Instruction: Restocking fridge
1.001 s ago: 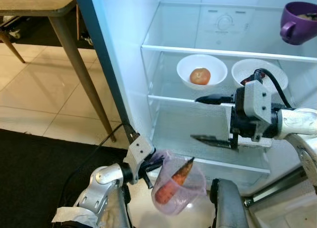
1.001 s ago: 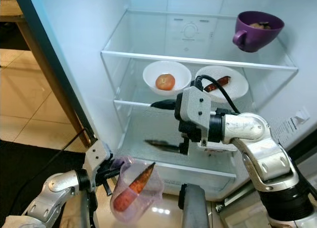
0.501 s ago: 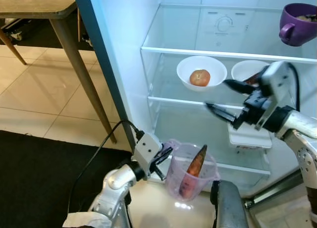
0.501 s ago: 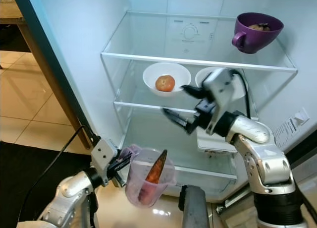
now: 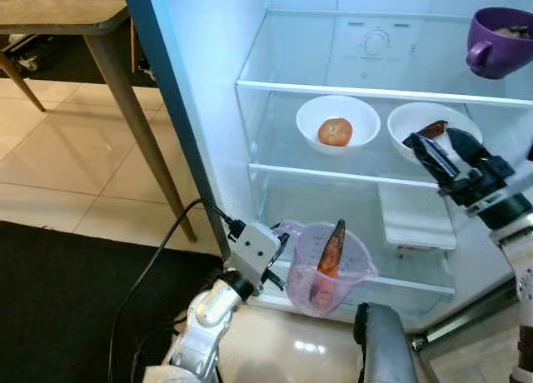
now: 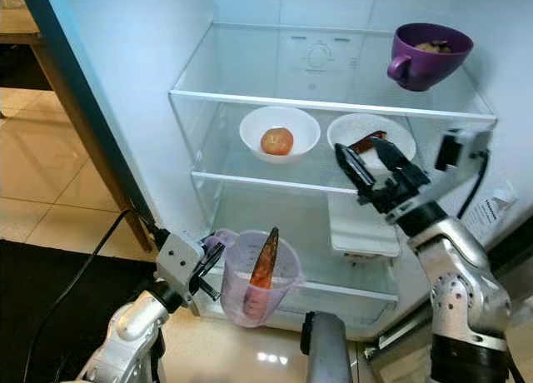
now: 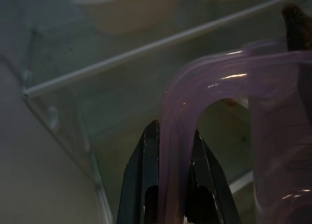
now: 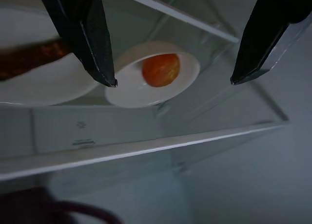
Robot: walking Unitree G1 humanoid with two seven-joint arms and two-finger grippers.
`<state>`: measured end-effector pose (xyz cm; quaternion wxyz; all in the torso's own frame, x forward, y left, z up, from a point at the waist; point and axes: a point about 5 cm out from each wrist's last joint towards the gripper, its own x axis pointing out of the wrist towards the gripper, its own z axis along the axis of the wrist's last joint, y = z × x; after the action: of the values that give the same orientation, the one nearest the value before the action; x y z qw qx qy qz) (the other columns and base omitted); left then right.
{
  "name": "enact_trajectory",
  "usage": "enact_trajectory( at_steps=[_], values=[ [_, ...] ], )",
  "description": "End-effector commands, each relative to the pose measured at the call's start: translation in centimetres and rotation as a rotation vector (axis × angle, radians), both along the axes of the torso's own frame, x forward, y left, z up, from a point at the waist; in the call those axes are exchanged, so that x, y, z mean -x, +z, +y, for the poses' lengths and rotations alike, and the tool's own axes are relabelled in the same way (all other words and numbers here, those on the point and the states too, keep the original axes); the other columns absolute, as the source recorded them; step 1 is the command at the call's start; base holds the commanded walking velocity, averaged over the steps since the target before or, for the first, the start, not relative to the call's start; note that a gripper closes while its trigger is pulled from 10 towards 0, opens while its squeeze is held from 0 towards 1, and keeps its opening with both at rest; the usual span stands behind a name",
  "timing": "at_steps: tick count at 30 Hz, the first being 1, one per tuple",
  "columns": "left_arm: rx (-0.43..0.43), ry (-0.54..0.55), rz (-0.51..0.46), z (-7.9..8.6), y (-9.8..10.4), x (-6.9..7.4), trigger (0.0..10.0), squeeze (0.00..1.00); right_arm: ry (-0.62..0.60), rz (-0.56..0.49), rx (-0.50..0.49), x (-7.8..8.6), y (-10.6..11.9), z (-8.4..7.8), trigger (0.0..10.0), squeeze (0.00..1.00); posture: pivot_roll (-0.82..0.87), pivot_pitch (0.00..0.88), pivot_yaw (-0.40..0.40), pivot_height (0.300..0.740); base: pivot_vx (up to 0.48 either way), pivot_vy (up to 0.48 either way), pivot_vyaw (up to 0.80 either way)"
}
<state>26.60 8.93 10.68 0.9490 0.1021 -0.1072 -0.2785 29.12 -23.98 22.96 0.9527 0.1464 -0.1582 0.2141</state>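
While left claw (image 5: 279, 251) pinches pitcher (image 5: 326, 269) | nearer fridge | right claw (image 5: 450, 151) spread, raised

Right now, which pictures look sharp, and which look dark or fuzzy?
Eye views: bright and sharp, with glare on the floor tile. Left wrist view: dim, the pink jug blurred up close. Right wrist view: shaded, the orange fruit slightly soft.

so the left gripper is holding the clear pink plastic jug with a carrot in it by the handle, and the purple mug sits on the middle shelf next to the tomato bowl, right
Not quite. The left gripper does hold the clear pink plastic jug with the carrot by its handle, but the purple mug sits on the top glass shelf, as the right eye view shows, above the white tomato bowl.
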Motion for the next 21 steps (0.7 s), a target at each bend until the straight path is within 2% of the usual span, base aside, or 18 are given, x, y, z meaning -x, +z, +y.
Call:
enact_trajectory(
  at_steps=[1, 3, 5, 7, 8, 15, 16, 17, 19, 21],
  values=[
    [0.032, 0.004, -0.044, -0.4, 0.7, 0.3, 0.0, 0.0, 0.009, -0.006, -0.032, 0.3, -0.4, -0.3, 10.0, 0.0, 0.01, 0.134, 0.023, 0.369, 0.0, 0.0, 0.0],
    [0.047, 0.009, -0.062, -0.5, 1.2, 0.3, 0.0, 0.0, 0.041, -0.019, -0.03, 0.5, -0.4, -0.1, 10.0, 0.0, 0.01, 0.134, 0.022, 0.369, 0.0, 0.0, 0.0],
    [0.09, 0.075, -0.122, -0.1, 2.6, 0.2, 0.0, 0.0, 0.153, -0.064, 0.011, 1.6, -0.4, 1.1, 10.0, 0.0, 0.01, 0.135, 0.023, 0.369, 0.0, 0.0, 0.0],
    [0.1, 0.094, -0.134, 0.0, 3.0, 0.1, 0.0, 0.0, 0.181, -0.075, 0.026, 2.0, -0.4, 1.4, 10.0, 0.0, 0.01, 0.135, 0.023, 0.369, 0.0, 0.0, 0.0],
    [0.128, 0.141, -0.148, 0.5, 3.5, -0.1, 0.0, 0.0, 0.23, -0.088, 0.052, 2.5, -0.6, 1.9, 10.0, 0.0, 0.01, 0.135, 0.023, 0.369, 0.0, 0.0, 0.0],
    [0.172, 0.19, -0.177, 0.7, 5.0, -0.1, 0.0, 0.0, 0.262, -0.106, 0.087, 3.0, -0.9, 2.0, 10.0, 0.0, 0.01, 0.136, 0.026, 0.369, 0.0, 0.0, 0.0],
    [0.177, 0.198, -0.186, 0.7, 5.3, 0.0, 2.2, 0.0, 0.25, -0.101, 0.084, 2.9, -1.0, 1.8, 10.0, 0.0, 0.01, 0.138, 0.028, 0.369, 0.0, 0.0, 0.0],
    [0.183, 0.203, -0.193, 0.7, 5.7, 0.0, 3.3, 0.0, 0.242, -0.097, 0.085, 2.8, -1.1, 1.8, 10.0, 0.0, 0.02, 0.139, 0.027, 0.369, 0.0, 0.0, 0.0],
    [0.188, 0.211, -0.205, 0.7, 6.1, 0.0, 3.5, 0.0, 0.229, -0.092, 0.085, 2.6, -1.2, 1.7, 10.0, 0.0, 0.02, 0.14, 0.028, 0.369, 0.0, 0.0, 0.0],
    [0.196, 0.219, -0.228, 0.6, 6.8, 0.0, 4.4, 0.0, 0.216, -0.088, 0.087, 2.4, -1.3, 1.6, 10.0, 0.0, 0.02, 0.14, 0.028, 0.369, 0.0, 0.0, 0.0]
  ],
)
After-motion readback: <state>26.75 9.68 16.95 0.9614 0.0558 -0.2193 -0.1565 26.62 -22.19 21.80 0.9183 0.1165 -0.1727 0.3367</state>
